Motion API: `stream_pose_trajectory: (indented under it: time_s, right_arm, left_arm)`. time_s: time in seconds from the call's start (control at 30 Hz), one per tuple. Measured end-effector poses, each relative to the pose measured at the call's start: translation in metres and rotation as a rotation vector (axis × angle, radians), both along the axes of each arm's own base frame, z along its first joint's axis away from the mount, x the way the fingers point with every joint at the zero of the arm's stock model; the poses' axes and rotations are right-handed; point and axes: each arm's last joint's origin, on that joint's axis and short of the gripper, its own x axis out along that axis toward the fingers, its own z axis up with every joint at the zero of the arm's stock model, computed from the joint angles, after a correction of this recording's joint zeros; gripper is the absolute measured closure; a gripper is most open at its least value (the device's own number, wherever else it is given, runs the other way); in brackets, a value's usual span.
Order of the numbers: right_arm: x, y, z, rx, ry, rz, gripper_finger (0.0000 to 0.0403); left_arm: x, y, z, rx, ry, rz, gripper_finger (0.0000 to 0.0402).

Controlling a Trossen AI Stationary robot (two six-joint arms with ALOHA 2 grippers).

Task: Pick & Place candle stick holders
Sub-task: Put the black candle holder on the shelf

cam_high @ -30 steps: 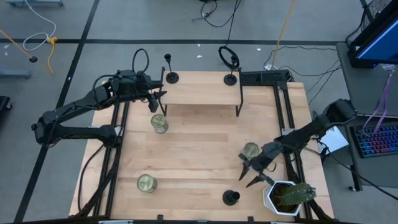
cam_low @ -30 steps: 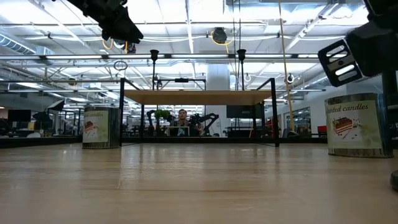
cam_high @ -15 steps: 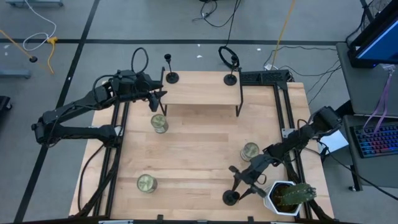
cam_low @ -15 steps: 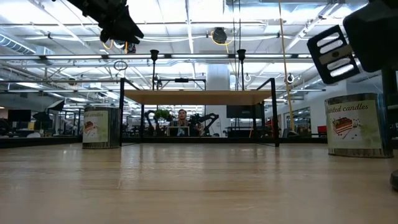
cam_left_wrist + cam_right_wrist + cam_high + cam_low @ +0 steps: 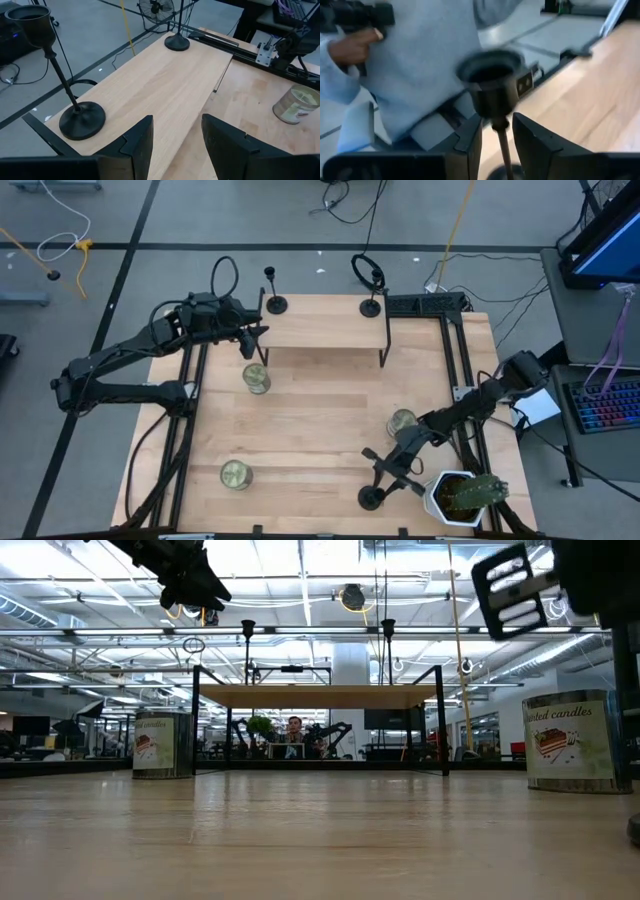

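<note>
We see the right gripper with its jaws spread apart, and between its two fingers rises the thin stem of a candle holder, whose cup sits just ahead of the fingertips; whether the fingers touch the stem we cannot tell. From above, this holder stands on its round base near the front edge of the table, just beside a white pot with a plant. A candle tin sits behind the right arm. Beyond the table edge the right wrist view shows a person in a grey top.

The left gripper hovers at the left end of the raised wooden shelf, its jaws open and empty. Two more candle holders stand on the shelf's back edge, one at the left close to that gripper, one at the right. Two other tins rest on the table's left half.
</note>
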Motion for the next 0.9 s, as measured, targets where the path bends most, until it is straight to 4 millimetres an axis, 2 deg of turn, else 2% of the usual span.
stream_pose_trajectory:
  time_s: [0.3, 0.4, 0.5, 0.63, 0.77, 0.9]
  right_arm:
    - [0.006, 0.003, -0.009, -0.061, -0.042, 0.038, 0.0272]
    - [0.006, 0.003, -0.011, -0.081, -0.059, 0.043, 0.0287]
    - [0.01, -0.002, -0.012, -0.083, -0.073, 0.028, 0.0326]
    - [0.016, -0.015, -0.01, -0.069, -0.081, 0.015, 0.0388]
    - [0.024, -0.035, -0.004, -0.02, -0.117, 0.04, 0.0384]
    - [0.031, -0.065, 0.02, 0.003, -0.234, -0.023, 0.0392]
  left_arm:
    - [0.0, 0.0, 0.0, 0.003, 0.002, -0.004, 0.0227]
    - [0.0, -0.001, 0.0, 0.005, 0.004, -0.007, 0.0227]
    - [0.0, 0.0, 0.0, 0.008, 0.0, -0.001, 0.0227]
    - [0.002, 0.001, 0.004, 0.032, -0.035, 0.011, 0.0227]
    - [0.003, 0.001, 0.007, 0.052, -0.068, 0.01, 0.0227]
    - [0.003, 0.001, 0.009, 0.057, -0.083, 0.003, 0.0227]
